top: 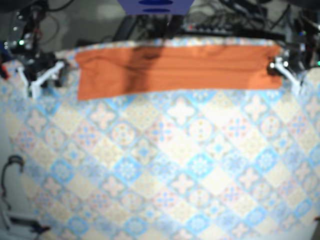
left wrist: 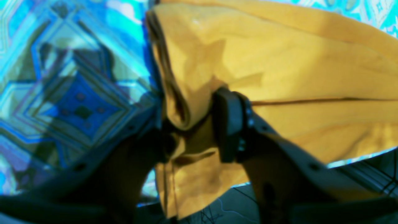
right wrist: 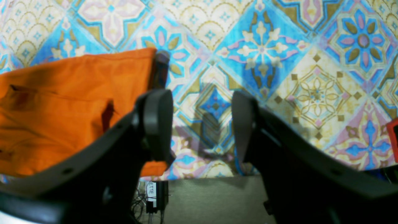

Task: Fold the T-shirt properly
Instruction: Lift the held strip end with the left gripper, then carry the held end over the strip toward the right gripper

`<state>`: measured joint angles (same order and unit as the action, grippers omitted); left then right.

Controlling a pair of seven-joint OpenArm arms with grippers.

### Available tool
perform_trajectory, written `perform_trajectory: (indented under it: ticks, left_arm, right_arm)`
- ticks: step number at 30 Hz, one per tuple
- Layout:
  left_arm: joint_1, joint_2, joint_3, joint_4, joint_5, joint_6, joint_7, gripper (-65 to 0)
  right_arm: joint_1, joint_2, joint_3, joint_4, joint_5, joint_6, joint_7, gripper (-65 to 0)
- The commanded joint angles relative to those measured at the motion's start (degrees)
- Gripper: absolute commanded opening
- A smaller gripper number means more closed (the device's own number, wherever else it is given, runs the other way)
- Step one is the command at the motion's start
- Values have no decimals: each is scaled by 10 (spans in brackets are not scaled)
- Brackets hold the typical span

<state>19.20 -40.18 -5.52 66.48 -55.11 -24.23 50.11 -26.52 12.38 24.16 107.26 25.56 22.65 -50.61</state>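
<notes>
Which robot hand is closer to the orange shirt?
The left. The left gripper is pinching one end of the T-shirt; the right gripper hangs open just beside the other end, holding nothing.

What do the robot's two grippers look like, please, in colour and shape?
Both are black. The right gripper has two broad, curved fingers ending in rounded oblong pads, with small screw holes along them. The left gripper shows a blocky rectangular pad with screws beside it.
</notes>
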Motion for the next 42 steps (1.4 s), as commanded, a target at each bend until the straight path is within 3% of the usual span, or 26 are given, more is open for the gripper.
perform_trajectory:
  ticks: [1,6,12,27,42]
  left_arm:
    - [12,4,9,-6,14,-2,55,-479]
    - [11,4,9,-6,14,-2,55,-650]
    - [11,5,9,-4,14,-2,55,-650]
    - [10,4,58,118,15,-2,57,-650]
    - [15,-10,59,237,15,-2,58,-650]
  right_arm:
    - [1,7,2,10,3,2,12,-350]
    - [1,7,2,10,3,2,12,-350]
    - [1,7,2,10,3,2,12,-350]
    - [-15,6,7,14,2,2,12,-350]
    - [-16,6,7,15,2,2,12,-350]
